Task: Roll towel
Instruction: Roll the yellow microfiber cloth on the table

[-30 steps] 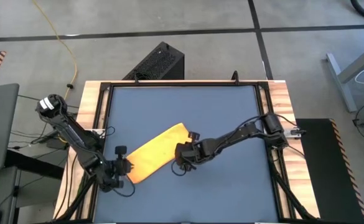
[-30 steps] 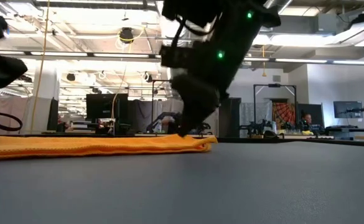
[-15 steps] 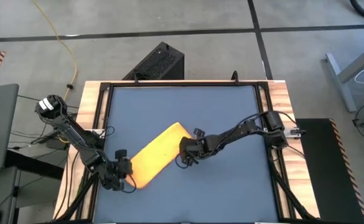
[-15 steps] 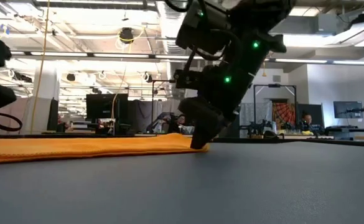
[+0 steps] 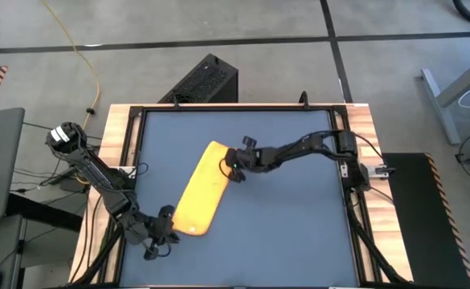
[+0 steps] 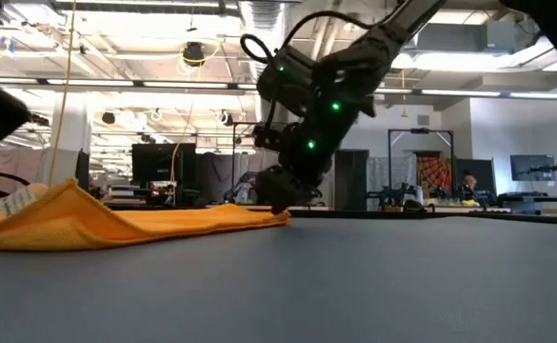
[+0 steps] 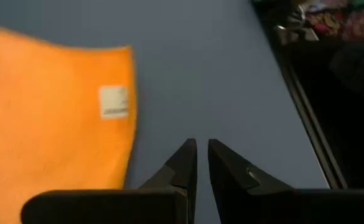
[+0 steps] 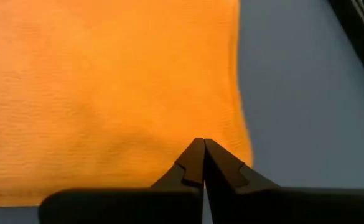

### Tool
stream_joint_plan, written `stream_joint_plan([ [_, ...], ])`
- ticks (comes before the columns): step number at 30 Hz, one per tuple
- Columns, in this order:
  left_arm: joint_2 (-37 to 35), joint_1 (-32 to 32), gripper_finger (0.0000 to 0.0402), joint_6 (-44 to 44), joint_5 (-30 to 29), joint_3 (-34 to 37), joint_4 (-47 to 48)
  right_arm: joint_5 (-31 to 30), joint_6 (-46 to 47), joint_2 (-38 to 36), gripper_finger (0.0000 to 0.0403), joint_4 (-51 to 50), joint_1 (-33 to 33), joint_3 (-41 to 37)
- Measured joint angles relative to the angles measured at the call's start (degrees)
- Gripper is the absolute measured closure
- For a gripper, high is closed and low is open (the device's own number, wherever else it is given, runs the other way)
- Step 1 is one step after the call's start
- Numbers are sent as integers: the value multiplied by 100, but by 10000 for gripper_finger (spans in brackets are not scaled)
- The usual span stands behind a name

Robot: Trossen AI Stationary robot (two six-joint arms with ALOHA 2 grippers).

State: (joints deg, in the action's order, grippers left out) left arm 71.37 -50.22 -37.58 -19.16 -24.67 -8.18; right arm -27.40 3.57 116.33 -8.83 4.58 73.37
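Right tool [image 5: 228, 165] sits low at the far end of the towel [image 5: 198, 189], fingers [image 8: 197, 163] pressed together with their tips on the cloth near its edge; whether any fabric is pinched between them cannot be told. In the low view the same tool [image 6: 276, 202] touches down right at the towel's [image 6: 116, 223] end. Left tool [image 5: 161, 234] is near the front left of the table [image 5: 291, 217], just beside the towel's near end, over bare surface; its fingers [image 7: 185, 167] are nearly closed with a thin gap, nothing between them, and the towel [image 7: 51, 118] lies apart from the tips. Towel is a long yellow-orange strip running diagonally, from near the table's middle toward the front left. Mostly flat, though the low view shows the near end humped up in a soft ridge. A small white label [image 7: 114, 102] shows near one corner at that end. Table surface is blue-grey, framed by a black rail and wooden border [image 5: 361, 128]. A black box [image 5: 202, 80] stands on the floor beyond the far edge.
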Motion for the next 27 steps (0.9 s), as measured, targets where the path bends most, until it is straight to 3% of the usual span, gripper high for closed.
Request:
stream_joint_plan([
  [9,-2,7,372,846,-413,-287,888,1287,65,-48,368,-2098,-227,1641],
  [15,-2,-2,363,946,-459,-288,1335,1553,717,-50,367,-2354,-1174,2074],
  [21,-4,0,318,1649,-474,-190,1387,843,968,275,367,-1050,-2424,1862],
  [27,-4,0,251,1699,-546,15,1412,-52,814,691,361,-292,-2950,1873],
])
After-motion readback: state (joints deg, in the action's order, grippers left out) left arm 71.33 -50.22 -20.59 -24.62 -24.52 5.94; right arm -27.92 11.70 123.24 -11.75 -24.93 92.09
